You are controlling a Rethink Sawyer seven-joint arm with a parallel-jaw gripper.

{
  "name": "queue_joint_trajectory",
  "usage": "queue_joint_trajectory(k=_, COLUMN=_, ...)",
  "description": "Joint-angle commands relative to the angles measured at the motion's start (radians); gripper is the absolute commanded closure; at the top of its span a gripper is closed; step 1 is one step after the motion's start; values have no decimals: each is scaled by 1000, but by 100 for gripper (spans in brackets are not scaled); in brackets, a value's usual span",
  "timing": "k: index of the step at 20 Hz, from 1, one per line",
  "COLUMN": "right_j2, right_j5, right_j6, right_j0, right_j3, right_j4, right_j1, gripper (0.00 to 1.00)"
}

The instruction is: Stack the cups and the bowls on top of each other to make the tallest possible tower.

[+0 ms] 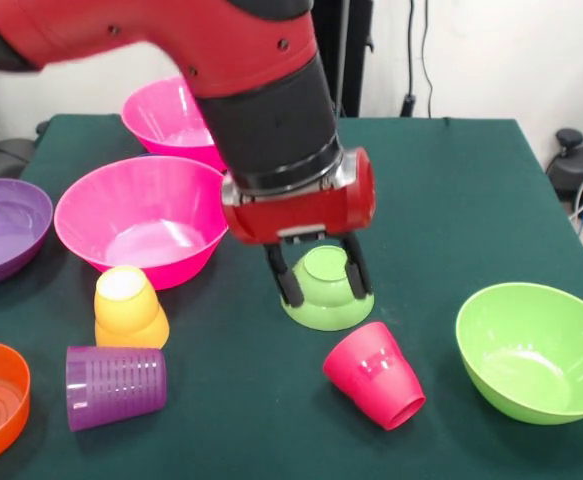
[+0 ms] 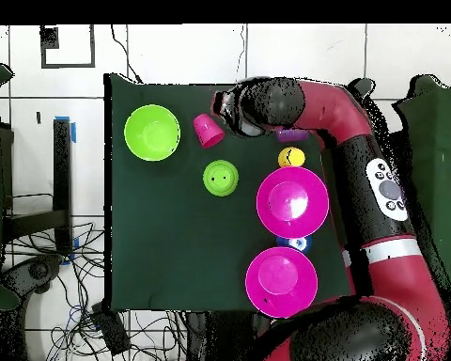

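Green surface (image 1: 451,190): hand (image 1: 319,275), fingers spread in the air well above it; upturned small green bowl (image 1: 326,290), red cup (image 1: 374,375) on its side just beside it, lime bowl (image 1: 536,350) apart, yellow cup (image 1: 128,305) and purple cup (image 1: 115,386) near the pink bowls (image 1: 143,220).

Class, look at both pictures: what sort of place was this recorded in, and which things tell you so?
Probably a robotics lab, not a kitchen: a red robot arm works over a green-covered table, loose cables trail on the tiled floor, and plastic bowls such as the lime green bowl serve as props.
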Motion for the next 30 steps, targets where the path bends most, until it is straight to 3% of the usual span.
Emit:
queue_joint_trajectory(k=1, right_j2=-166, right_j5=-142, right_j6=348, right_j0=68, right_j3=233, right_j4=3, right_j1=-204, gripper=0)
queue_joint_trajectory(k=4, right_j2=-192, right_j5=-227, right_j6=420, right_j0=83, right_j3=302, right_j4=47, right_j1=-251, gripper=0)
queue_joint_trajectory(k=9, right_j2=-207, right_j5=-358, right_j6=437, right_j0=93, right_j3=343, right_j4=77, right_j1=-232, gripper=0)
queue_joint_trajectory(k=15, right_j2=-263, right_j5=-478, right_j6=452, right_j0=130, right_j3=348, right_j4=44, right_j1=-209, gripper=0)
queue_joint_trajectory(k=20, right_j2=-298, right_j5=-597, right_j6=446, right_j0=155, right_j3=308, right_j4=25, right_j1=-141, gripper=0)
queue_joint_trajectory(k=30, right_j2=-339, right_j5=-637, right_j6=360, right_j0=174, right_j3=247, right_j4=39, right_j1=-12, gripper=0)
